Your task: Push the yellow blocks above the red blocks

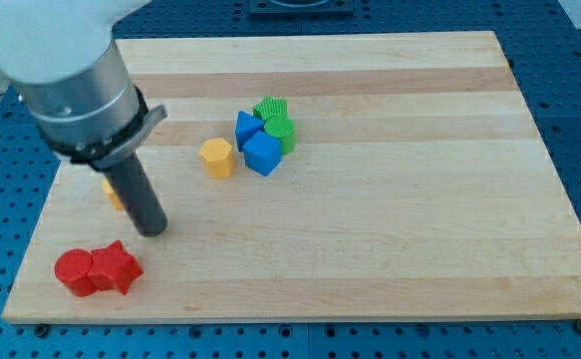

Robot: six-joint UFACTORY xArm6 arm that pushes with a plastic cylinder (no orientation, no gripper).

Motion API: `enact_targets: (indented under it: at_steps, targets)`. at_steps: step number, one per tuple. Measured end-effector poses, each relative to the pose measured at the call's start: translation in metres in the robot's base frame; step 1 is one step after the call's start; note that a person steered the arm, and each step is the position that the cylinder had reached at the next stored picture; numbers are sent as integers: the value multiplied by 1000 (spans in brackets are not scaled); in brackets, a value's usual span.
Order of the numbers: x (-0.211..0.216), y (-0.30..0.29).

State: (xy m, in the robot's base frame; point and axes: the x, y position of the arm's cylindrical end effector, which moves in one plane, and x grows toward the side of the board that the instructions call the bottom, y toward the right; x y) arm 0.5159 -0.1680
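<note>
A yellow hexagon block [216, 158] lies left of centre on the wooden board [400, 229]. A second yellow block [113, 191] peeks out at the view's left, mostly hidden behind the rod. Two red blocks touch each other at the bottom left: a round one [74, 271] and a star-shaped one [117, 267]. My tip [152, 230] rests on the board just right of and below the hidden yellow block, above the red star.
A cluster sits right of the yellow hexagon: two blue blocks [262, 154] [246, 128] and two green blocks [270, 108] [283, 129], all touching. The arm's grey body [66, 70] covers the top left corner.
</note>
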Motion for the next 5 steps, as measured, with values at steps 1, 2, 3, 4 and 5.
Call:
enact_targets:
  at_steps: [1, 2, 3, 4, 5]
  targets:
    - [-7, 5]
    - [-7, 33]
    - [-17, 23]
    - [-44, -2]
    - [-91, -16]
